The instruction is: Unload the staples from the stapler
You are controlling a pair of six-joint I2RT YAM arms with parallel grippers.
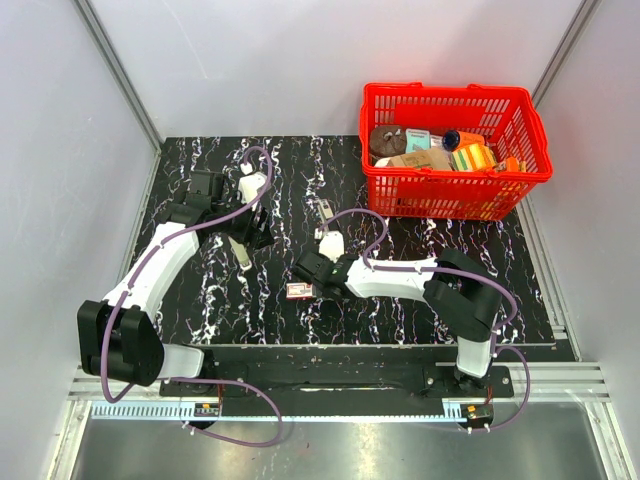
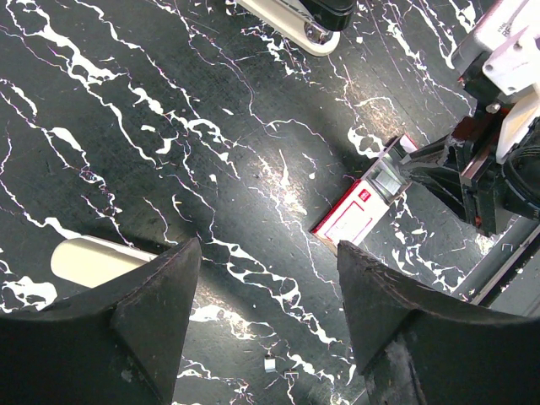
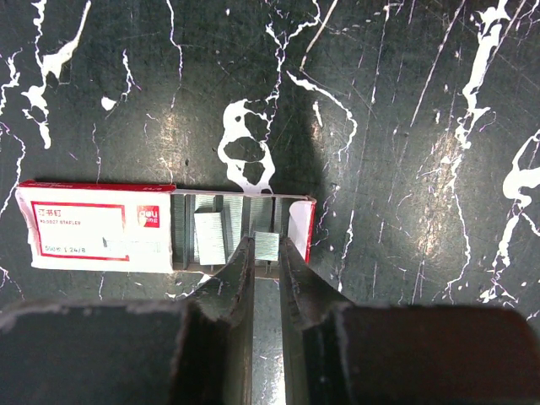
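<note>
From my remote seat, the stuff that's just sitting around: a red plastic basket (image 1: 450, 196) at the far right of the table (image 1: 250, 310), which is black with white marble veins. The basket's pretty full. I can make out a brown round thing (image 1: 386, 141), a teal-and-white box (image 1: 417, 139), a tan carton (image 1: 425, 160), an orange pack (image 1: 472, 157) and something with a dark blue cap (image 1: 452, 138). Plain grey walls (image 1: 300, 60) on three sides, and a metal rail (image 1: 330, 410) runs along the near edge.
</note>
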